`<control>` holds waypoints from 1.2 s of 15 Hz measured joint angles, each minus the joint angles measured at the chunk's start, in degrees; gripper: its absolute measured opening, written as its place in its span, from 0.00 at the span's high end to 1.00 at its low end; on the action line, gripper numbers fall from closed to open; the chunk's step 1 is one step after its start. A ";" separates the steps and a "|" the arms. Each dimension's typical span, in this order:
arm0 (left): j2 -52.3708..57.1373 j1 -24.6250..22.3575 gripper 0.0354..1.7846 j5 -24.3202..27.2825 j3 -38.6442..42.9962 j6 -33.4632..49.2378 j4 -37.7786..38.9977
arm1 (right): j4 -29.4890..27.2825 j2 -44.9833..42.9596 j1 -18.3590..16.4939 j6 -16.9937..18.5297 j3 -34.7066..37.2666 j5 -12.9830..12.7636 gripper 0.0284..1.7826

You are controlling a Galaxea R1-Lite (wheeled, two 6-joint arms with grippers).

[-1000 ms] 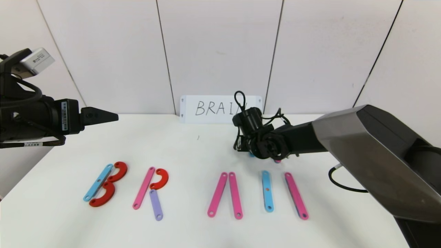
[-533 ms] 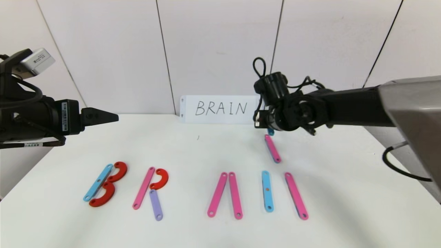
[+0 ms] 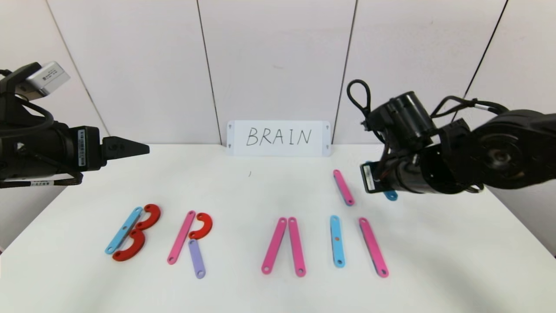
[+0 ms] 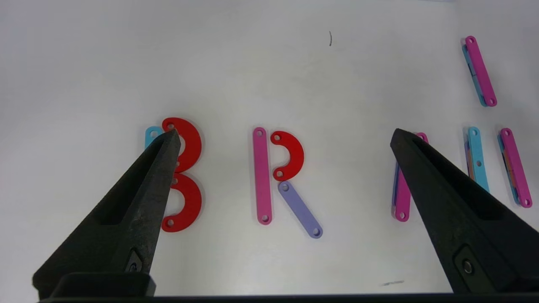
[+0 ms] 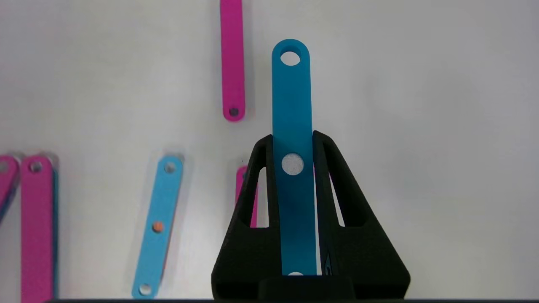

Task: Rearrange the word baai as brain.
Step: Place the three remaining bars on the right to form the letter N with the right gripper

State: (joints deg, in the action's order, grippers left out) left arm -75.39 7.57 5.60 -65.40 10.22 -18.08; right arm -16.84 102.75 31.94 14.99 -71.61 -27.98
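Right hand (image 5: 292,143) clamped on a blue strip (image 5: 292,109), lifted clear of the tabletop (image 3: 243,191) beside the unfinished N.

Spelled so far along the front of the tabletop: B (image 3: 132,233), R (image 3: 191,243), A (image 3: 284,245) without a crossbar, blue I (image 3: 337,240), then a lone pink strip (image 3: 373,247) as one leg of the N. Lying apart, behind the I: a loose pink strip (image 3: 343,187). Judged to be mid-build of the N, carrying the second upright. Next move likely calls for lowering the blue strip just beside the lone pink one, parallel and well spaced, leaving room for a diagonal. Left hand (image 4: 282,139) parked high above the B and R, spread wide, holding nothing. Reference card (image 3: 278,138) upright against the wall.
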 joint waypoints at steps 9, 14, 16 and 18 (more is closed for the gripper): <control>0.02 0.09 0.02 0.00 0.16 -0.11 -0.07 | 15.65 -16.76 -0.66 -5.77 28.76 18.70 0.86; 0.02 0.09 0.02 0.10 0.60 -0.90 0.17 | 16.70 -20.68 -7.69 -18.91 36.25 26.69 0.86; 0.00 0.09 0.02 0.10 0.63 -0.90 0.17 | 16.70 -20.92 -11.61 -24.28 37.40 29.23 0.86; -0.02 0.09 0.02 0.10 0.66 -0.90 0.17 | 16.76 -20.57 -14.63 -28.99 38.45 32.49 0.86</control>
State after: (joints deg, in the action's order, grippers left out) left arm -75.41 7.66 5.69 -64.74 9.31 -17.91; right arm -0.07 82.19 17.31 -13.99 -33.16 4.51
